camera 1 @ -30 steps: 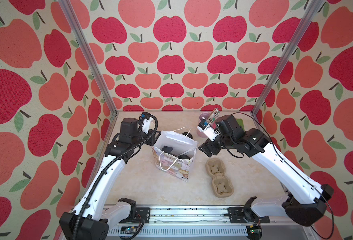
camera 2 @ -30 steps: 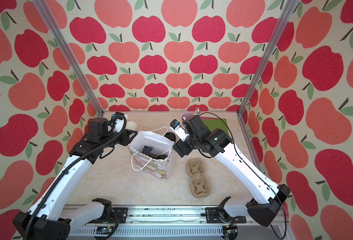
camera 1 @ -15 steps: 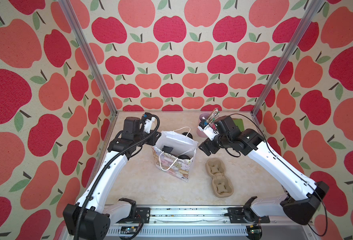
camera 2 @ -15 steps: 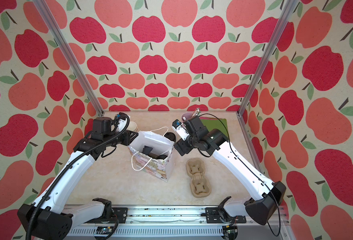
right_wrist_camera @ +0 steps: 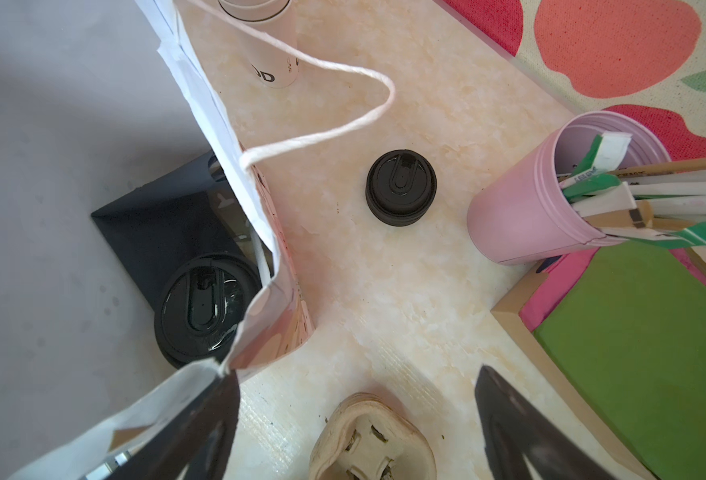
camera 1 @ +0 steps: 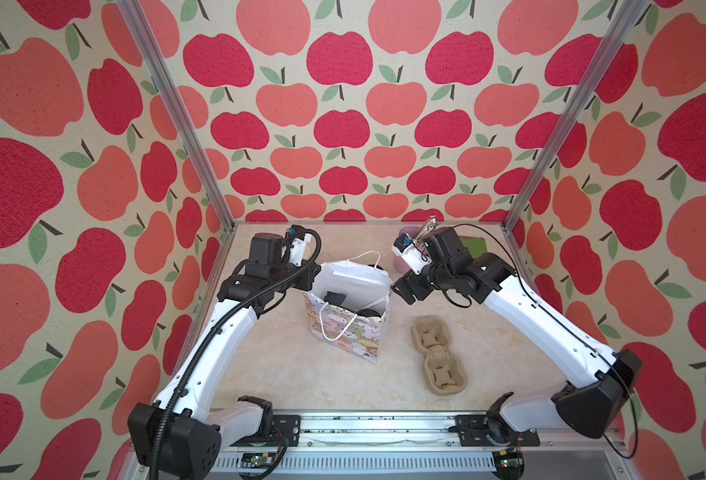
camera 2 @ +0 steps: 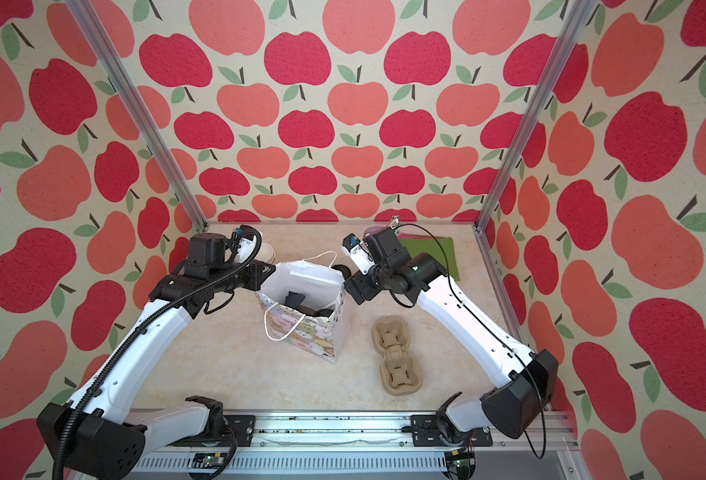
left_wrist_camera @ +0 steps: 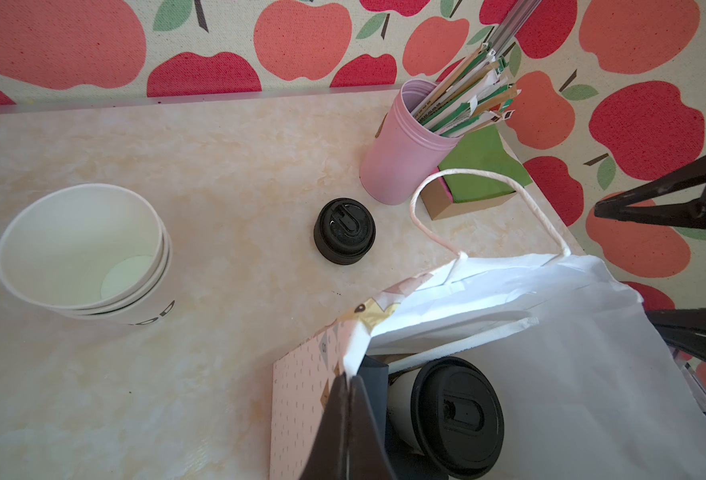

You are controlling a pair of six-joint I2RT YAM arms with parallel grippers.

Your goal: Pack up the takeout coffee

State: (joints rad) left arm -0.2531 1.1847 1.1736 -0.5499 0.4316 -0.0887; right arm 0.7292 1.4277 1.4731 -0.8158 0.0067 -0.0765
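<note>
Risk sat at the gift bag in a top view: your left gripper pinched its rim shut, your right gripper gaped wide beside it. Left wrist: the takeout coffee sat inside; a tug could tip it. Right wrist: 1 finger touched the rim and could snag.

Overhead pair, close wrist views (shared bag)

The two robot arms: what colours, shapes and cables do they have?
Both arms have smooth white shells with black joints and black bases. A ribbed black conduit runs along the left arm; the right arm carries a thin black cable. Each wrist bears a white camera module. The gripper fingers are black, flat and tapered.
</note>
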